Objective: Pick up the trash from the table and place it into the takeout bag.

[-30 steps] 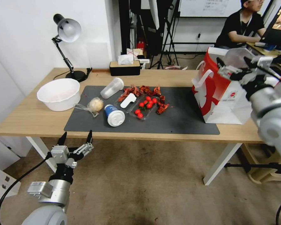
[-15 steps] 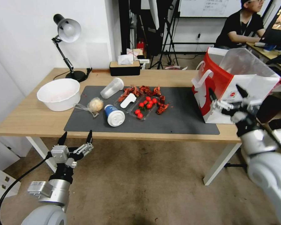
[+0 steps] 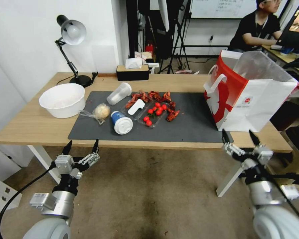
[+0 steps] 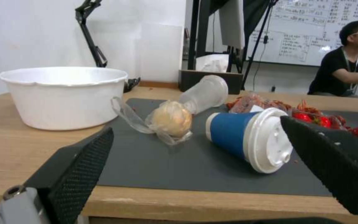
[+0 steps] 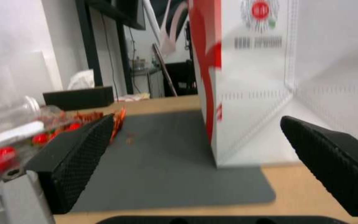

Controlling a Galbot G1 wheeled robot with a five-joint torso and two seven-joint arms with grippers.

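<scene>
Head view: takeout bag point(image 3: 252, 99) just beyond spread right gripper point(image 3: 241, 137).

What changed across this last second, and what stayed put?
The right gripper came down from above the takeout bag to near the table edge, open and empty. The left gripper stayed open and low; the trash stayed in place.
</scene>
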